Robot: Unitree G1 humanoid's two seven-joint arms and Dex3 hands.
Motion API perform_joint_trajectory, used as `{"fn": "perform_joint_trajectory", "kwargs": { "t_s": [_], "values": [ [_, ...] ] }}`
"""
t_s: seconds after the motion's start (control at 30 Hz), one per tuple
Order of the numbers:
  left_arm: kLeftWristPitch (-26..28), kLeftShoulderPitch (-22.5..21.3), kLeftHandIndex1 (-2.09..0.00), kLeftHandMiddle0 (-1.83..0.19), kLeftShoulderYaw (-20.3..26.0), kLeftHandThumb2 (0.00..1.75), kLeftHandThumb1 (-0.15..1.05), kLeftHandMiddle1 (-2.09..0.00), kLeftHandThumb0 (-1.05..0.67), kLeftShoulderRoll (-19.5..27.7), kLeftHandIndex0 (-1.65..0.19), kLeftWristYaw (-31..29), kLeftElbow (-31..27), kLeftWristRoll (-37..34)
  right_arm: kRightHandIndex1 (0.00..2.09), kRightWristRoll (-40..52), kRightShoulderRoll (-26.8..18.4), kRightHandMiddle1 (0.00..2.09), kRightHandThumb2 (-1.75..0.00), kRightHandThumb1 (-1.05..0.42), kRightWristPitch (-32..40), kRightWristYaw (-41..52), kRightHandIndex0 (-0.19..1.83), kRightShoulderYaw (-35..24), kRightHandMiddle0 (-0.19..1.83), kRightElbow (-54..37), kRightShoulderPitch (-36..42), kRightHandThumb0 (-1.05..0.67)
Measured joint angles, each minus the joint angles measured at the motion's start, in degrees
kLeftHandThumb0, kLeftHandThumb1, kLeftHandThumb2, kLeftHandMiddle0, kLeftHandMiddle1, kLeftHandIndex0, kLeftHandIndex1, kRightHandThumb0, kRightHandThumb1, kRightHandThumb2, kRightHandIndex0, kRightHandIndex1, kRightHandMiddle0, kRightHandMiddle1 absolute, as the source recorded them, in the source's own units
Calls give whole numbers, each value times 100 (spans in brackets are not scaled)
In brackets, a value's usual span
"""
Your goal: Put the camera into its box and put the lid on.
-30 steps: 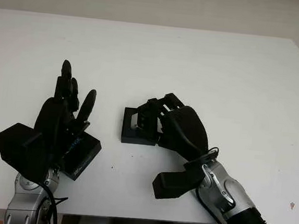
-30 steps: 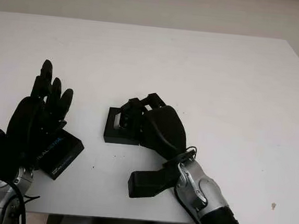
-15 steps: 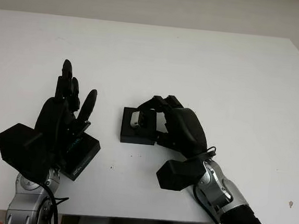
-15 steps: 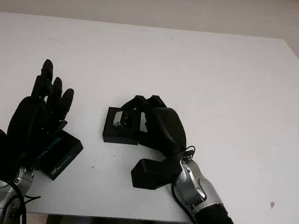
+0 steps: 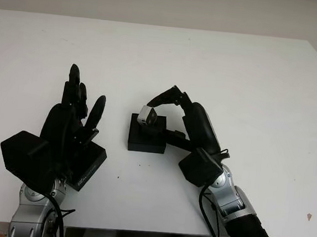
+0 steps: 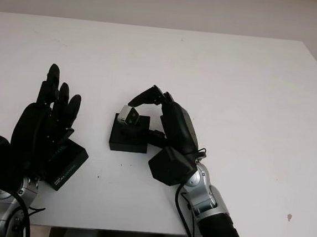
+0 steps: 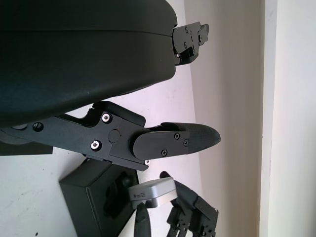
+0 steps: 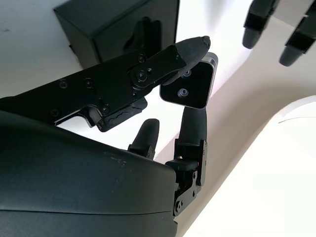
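Camera [image 5: 147, 116] pinched in right hand [image 5: 187, 121] over box [image 5: 146, 137], not yet seated. Left hand [image 5: 69, 127] open above lid [image 5: 88, 164]; lid unplaced.

right hand [image 5: 165, 105]: pinching the little silver camera [image 5: 147, 116] between its fingertips, holding it tilted just over the box's open top
box [image 5: 147, 133]: small black one, right under that hand's fingers, sitting on the white counter [image 5: 218, 68]
left hand [image 5: 72, 123]: open, off to the far side of the box from the right hand, fingers pointing away from the robot
lid [image 5: 85, 165]: flat black piece, tucked under the left hand's palm, on the counter
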Motion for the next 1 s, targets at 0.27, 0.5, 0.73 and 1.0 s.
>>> {"fn": "perform_joint_trajectory", "kwargs": {
  "t_s": [0.27,0.5,0.73,1.0],
  "values": [
    [-3,14,0,19,-15,44,105,-2,-56,-25,19,-1,2,-4,103,431,-151,162,-6,-100,81,884,9,-163,37,-306,34,-44],
    [-9,52,0,19,-46,43,105,-2,-57,-88,19,15,6,9,81,1079,-479,162,-5,-98,850,2107,18,-457,44,-487,-286,-48],
    [-10,102,0,19,-71,44,105,-1,-58,-100,19,26,3,66,66,1289,-729,158,-6,-99,1395,2799,23,-632,49,-114,-865,-50],
    [-10,159,0,19,-86,44,105,-2,-57,-133,19,50,1,73,57,1450,-816,161,-5,-99,1440,3281,25,-679,53,265,-1149,-52]
  ]
}}
